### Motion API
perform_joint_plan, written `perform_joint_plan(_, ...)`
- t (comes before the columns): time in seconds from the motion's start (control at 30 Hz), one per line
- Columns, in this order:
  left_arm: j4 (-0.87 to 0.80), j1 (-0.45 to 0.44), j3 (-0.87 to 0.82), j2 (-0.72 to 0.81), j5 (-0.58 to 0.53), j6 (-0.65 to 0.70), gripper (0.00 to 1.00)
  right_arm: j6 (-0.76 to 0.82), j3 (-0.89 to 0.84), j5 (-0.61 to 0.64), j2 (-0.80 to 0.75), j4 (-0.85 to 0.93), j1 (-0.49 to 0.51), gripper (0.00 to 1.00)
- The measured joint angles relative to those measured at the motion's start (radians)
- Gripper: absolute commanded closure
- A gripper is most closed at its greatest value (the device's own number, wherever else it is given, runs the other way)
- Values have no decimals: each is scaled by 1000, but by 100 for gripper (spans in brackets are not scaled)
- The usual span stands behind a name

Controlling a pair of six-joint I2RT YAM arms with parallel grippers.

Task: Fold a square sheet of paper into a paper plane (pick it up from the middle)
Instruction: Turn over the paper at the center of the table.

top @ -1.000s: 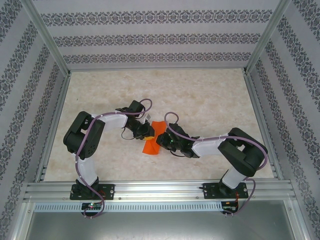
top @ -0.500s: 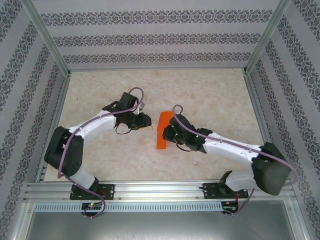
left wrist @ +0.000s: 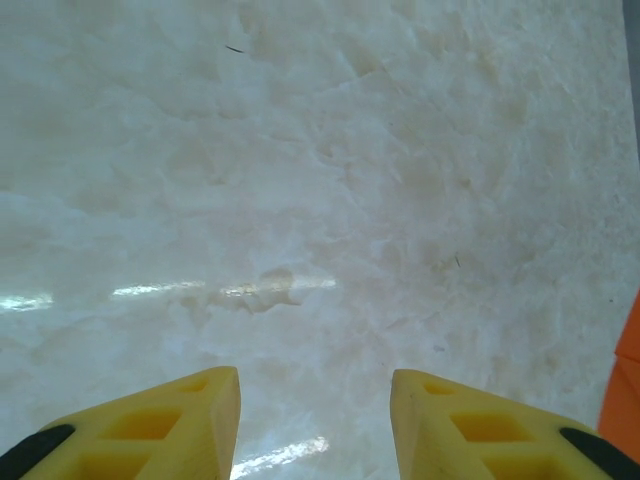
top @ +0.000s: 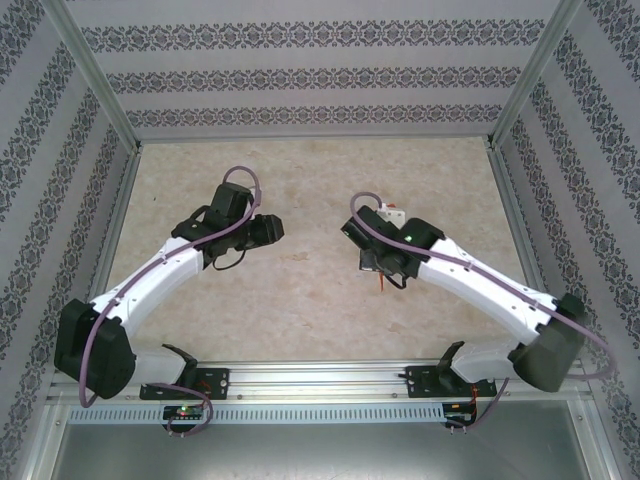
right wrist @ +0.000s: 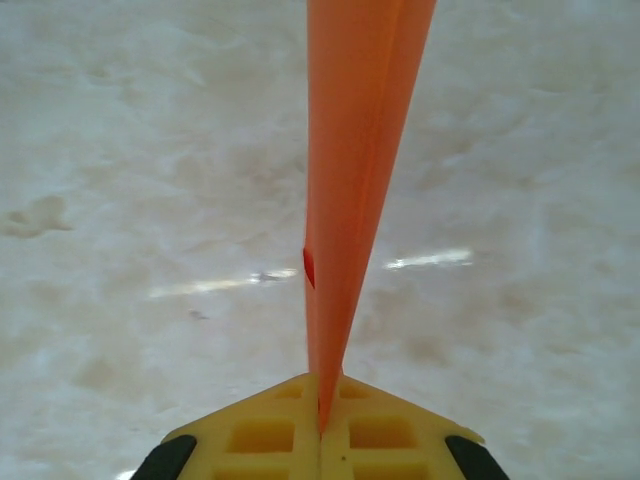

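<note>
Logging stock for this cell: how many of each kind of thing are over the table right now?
Orange paper plane: 1
Yellow-fingered pincers: 2 (left pincer open, right pincer shut on the paper plane)
Total: 3

Marbled beige table (top: pixel 320 180), striped floral walls (top: pixel 320 75), aluminium frame (top: pixel 320 378)
</note>
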State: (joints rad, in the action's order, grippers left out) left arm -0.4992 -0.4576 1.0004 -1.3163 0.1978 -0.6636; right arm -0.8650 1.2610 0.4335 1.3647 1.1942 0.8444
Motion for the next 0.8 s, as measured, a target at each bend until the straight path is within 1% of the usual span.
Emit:
perform_joint_plan(0.13, 0, 11, -30, 26, -26, -6, 53, -4, 106, 52, 145, 153, 20, 95)
perform_joint_plan(0.23, -1, 20, -36, 36, -56, -14, 53, -4, 146, 59, 235, 199, 38, 94)
perform_joint_plan(0.4, -33, 40, -38, 63, -127, -31, 53, 3, 204, 30, 372, 201, 51, 92)
perform_joint_plan(0.6, -105, 80, -43, 81, -213, -61, 53, 26, 312, -42, 577, 167, 83, 91)
perform_joint_plan(0.73, -139, 98, -51, 92, -254, -79, 53, 49, 372, -113, 697, 110, 111, 83)
perform_joint_plan(0.8, -150, 101, -51, 95, -264, -83, 53, 56, 382, -150, 730, 75, 121, 76)
